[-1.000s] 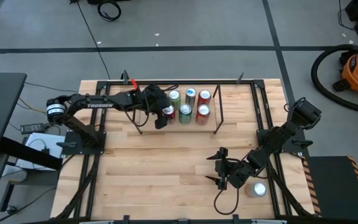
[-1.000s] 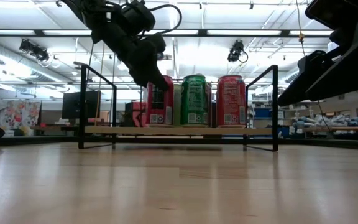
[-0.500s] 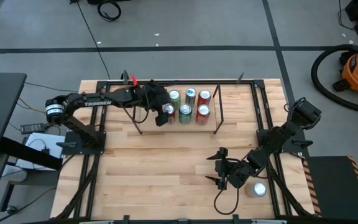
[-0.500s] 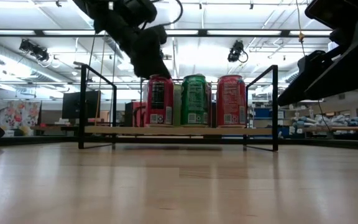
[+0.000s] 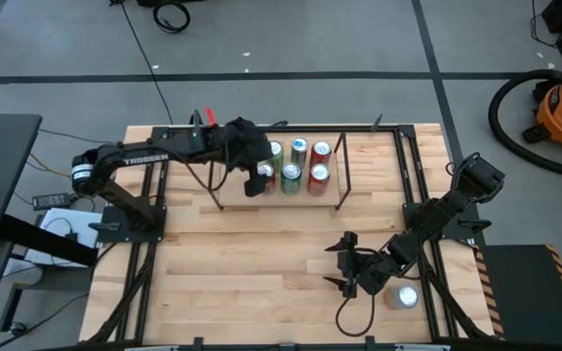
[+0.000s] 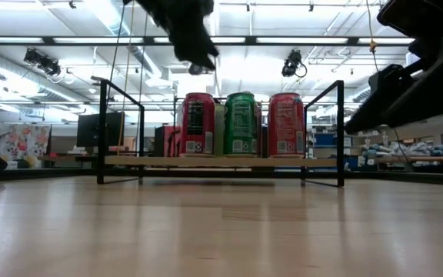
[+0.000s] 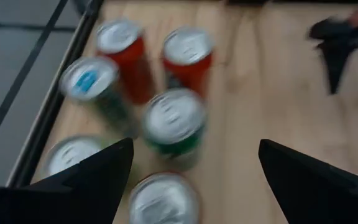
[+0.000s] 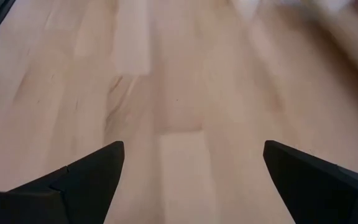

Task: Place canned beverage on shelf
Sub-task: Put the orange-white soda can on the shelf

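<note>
The shelf [image 5: 341,168], a low black-rod rack with a wood deck [image 6: 221,161], stands at the far middle of the table. Several cans stand upright on it in two rows, red [image 6: 199,123], green [image 6: 241,123] and red [image 6: 286,123] in front. My left gripper [image 5: 255,178] hangs open above the front-left red can [image 7: 163,200], clear of its top [image 6: 197,55]. Another can [image 5: 404,296] stands on the table near the right near corner. My right gripper [image 5: 344,265] waits open and low beside it, with bare wood between its fingers [image 8: 191,174].
A larger black frame [image 5: 403,166] edges the table, and both arm bases stand on it. Bare wood stretches across the table's near middle [image 5: 252,273]. Beyond the table lie a cable and an orange vacuum [image 5: 559,107] on the floor.
My left gripper has risen straight up from around the front-left red can, staying open. That can stands where it was on the shelf deck, now free of the fingers.
</note>
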`<state>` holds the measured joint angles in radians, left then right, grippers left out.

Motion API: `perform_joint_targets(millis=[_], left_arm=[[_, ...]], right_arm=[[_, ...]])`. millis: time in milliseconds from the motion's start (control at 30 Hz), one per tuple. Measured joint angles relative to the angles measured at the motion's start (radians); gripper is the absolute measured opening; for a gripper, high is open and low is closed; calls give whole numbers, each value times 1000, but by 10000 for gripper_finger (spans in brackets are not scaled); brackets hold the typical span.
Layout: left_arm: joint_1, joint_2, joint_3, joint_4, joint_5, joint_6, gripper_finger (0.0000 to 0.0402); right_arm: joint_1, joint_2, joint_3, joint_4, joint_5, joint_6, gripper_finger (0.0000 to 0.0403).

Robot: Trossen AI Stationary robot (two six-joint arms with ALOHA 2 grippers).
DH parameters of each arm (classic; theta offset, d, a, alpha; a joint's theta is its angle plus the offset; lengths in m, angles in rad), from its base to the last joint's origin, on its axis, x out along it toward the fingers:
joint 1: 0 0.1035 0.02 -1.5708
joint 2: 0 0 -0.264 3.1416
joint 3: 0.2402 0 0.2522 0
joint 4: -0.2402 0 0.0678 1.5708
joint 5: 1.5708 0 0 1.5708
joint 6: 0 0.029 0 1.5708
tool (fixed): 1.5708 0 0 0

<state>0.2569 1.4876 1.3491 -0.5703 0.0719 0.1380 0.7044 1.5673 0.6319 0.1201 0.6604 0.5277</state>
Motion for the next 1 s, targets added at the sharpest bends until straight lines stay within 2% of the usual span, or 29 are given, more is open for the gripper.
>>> perform_joint_targets(millis=[133, 233, 467, 600, 700, 833, 1000], left_arm=[[-108, 0, 3, 35, 0, -11, 357], [-200, 4, 3, 80, -17, -13, 357], [-376, 6, 3, 114, -150, -76, 357], [-445, 6, 3, 106, -192, -123, 357], [-485, 18, 2, 104, -224, -165, 357], [-534, 47, 2, 92, -261, -203, 357], [-581, 95, 2, 56, -262, -198, 357]], right_arm=[[0, -29, 3, -46, -123, 43, 396], [3, -63, 41, -135, -163, 76, 396], [34, -80, 254, -590, -231, 129, 390], [64, -80, 367, -827, -351, 188, 389], [84, -81, 411, -898, -475, 238, 389], [109, -81, 445, -915, -582, 350, 389], [122, -82, 498, -1048, -605, 518, 389]])
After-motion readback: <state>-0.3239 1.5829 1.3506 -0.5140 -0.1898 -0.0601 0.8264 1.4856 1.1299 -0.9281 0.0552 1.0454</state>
